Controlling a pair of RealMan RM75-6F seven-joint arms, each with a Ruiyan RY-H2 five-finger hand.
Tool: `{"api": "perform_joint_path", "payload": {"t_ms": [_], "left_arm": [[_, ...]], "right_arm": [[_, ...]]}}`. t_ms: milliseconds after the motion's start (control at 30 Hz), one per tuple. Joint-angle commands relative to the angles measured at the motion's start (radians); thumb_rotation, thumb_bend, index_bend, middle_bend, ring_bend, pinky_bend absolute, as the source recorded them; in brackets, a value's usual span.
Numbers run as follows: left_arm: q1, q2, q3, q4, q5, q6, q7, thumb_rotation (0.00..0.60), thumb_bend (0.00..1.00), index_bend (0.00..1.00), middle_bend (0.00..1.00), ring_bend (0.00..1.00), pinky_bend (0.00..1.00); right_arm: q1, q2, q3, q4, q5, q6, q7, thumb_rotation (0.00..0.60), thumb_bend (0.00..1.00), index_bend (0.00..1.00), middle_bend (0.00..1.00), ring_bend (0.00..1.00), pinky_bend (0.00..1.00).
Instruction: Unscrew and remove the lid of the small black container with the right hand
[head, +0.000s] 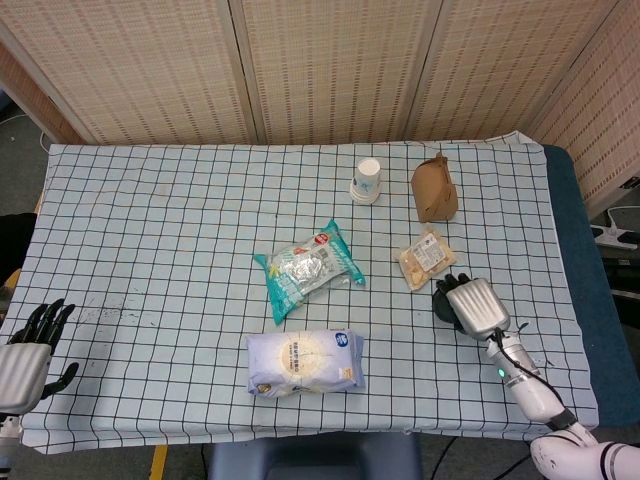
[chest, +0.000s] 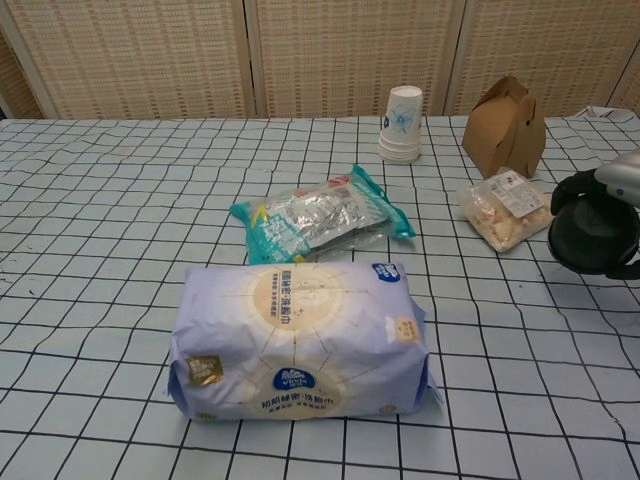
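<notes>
The small black container (head: 444, 300) is a round dark thing at the right of the checked table, just below a clear snack packet. My right hand (head: 476, 306) lies over it and grips it from the right. The chest view shows the container (chest: 590, 237) at the right edge with the right hand (chest: 624, 176) on top of it. I cannot tell the lid apart from the body. My left hand (head: 28, 346) hangs off the table's front left corner, fingers apart and holding nothing.
A wet-wipes pack (head: 305, 362) lies at the front middle, with a teal snack bag (head: 307, 268) behind it. A clear snack packet (head: 426, 256), a brown paper box (head: 434, 188) and a paper cup stack (head: 367, 181) stand further back on the right.
</notes>
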Motion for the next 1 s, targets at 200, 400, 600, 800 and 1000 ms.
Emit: {"api": "perform_joint_path", "payload": {"t_ms": [200,400,600,800,1000], "left_arm": [[-0.001,0.000,0.000,0.001,-0.002,-0.004,0.001,0.600,0.31,0.04,0.00,0.00,0.33],[-0.002,-0.001,0.000,0.000,-0.003,-0.007,0.002,0.600,0.31,0.04,0.00,0.00,0.33],[-0.002,0.001,0.000,-0.001,-0.003,-0.006,-0.002,0.600,0.31,0.04,0.00,0.00,0.33],[0.000,0.002,0.000,0.000,-0.004,-0.004,-0.005,0.600,0.31,0.04,0.00,0.00,0.33],[0.000,0.003,0.000,0.001,-0.002,-0.002,-0.007,0.600,0.30,0.04,0.00,0.00,0.33]], "right_arm": [[0.018,0.057,-0.023,0.006,-0.182,-0.033,0.669,0.600,0.19,0.56,0.59,0.52,0.67],[0.012,0.028,-0.023,0.051,-0.088,-0.098,0.499,0.600,0.19,0.56,0.59,0.52,0.67],[0.009,-0.040,-0.001,0.108,-0.018,-0.111,0.377,0.600,0.19,0.57,0.59,0.52,0.67],[0.015,0.010,0.043,-0.038,-0.091,-0.019,0.422,0.600,0.24,0.58,0.60,0.53,0.68],[0.001,0.043,0.044,-0.097,-0.175,0.065,0.437,0.600,0.24,0.59,0.61,0.53,0.68]]}}
